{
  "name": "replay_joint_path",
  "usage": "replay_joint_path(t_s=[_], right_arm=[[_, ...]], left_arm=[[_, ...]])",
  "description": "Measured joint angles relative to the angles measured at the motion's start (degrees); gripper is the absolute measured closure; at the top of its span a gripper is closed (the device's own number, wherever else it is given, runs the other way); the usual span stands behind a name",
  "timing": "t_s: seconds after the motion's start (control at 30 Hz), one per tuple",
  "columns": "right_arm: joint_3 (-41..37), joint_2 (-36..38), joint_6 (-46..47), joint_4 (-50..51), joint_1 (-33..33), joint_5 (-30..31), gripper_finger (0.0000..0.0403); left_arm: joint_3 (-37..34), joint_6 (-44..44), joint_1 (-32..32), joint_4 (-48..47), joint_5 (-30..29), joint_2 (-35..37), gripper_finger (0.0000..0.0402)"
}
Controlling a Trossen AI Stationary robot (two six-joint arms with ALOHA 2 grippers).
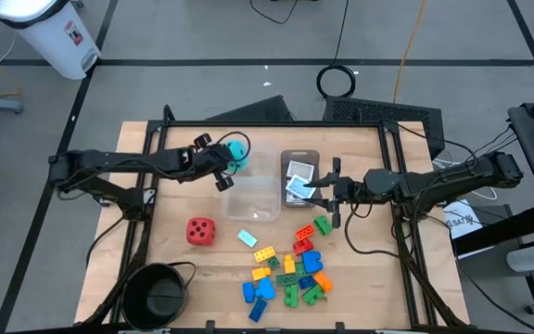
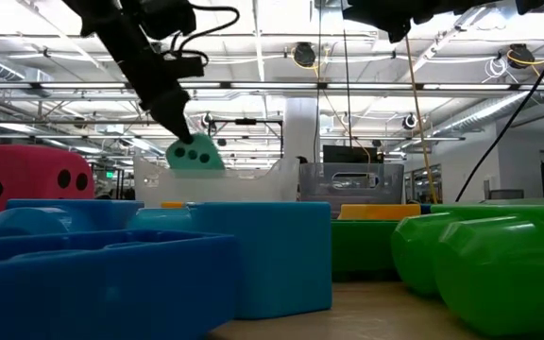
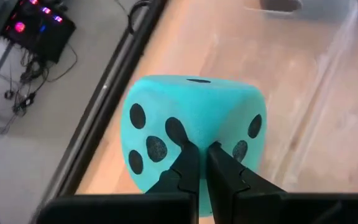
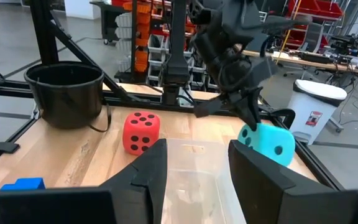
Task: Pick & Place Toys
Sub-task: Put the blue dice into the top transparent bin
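Gripping: left gripper (image 3: 197,158), fingers pinched together into the soft face of the teal die (image 1: 237,152)
Teal die: lifted off the wood near the tabletop's far edge, beside the clear tub (image 1: 252,197)
Right gripper (image 1: 325,199): fingers parted; nothing is between them
Right gripper place: above the grey tray (image 1: 300,177) with the white cards (image 1: 298,171)
Red die (image 1: 201,231): resting on the tabletop, left of centre
Bricks (image 1: 287,274): scattered toward the near edge
Black bowl (image 1: 158,292): near-left corner
Hard to make out: the tub's contents; low view mostly blocked by close bricks
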State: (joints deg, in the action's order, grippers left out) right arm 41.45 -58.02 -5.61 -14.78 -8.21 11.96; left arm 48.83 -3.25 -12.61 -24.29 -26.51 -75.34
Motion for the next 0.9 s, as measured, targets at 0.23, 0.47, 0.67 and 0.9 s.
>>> replay_joint_path(t_s=[0.23,0.47,0.67,0.9], right_arm=[[0.00,0.02,0.00,0.09,0.00,-0.01,0.0259],[0.00,0.02,0.00,0.16,0.00,-0.01,0.0260],[0.02,0.02,0.00,1.44,0.00,0.00,0.0254],[0.01,0.20,0.20,2.38,0.00,-0.01,0.0256]], left_arm=[[-0.03,-4.93,-0.07,0.81,0.54,-6.10,0.0383],[0.03,-6.68,0.38,1.24,0.47,-9.05,0.0321],[0.06,-5.66,1.17,1.80,0.51,-9.08,0.0255],[0.12,-3.61,2.77,1.74,0.38,-8.19,0.0157]])
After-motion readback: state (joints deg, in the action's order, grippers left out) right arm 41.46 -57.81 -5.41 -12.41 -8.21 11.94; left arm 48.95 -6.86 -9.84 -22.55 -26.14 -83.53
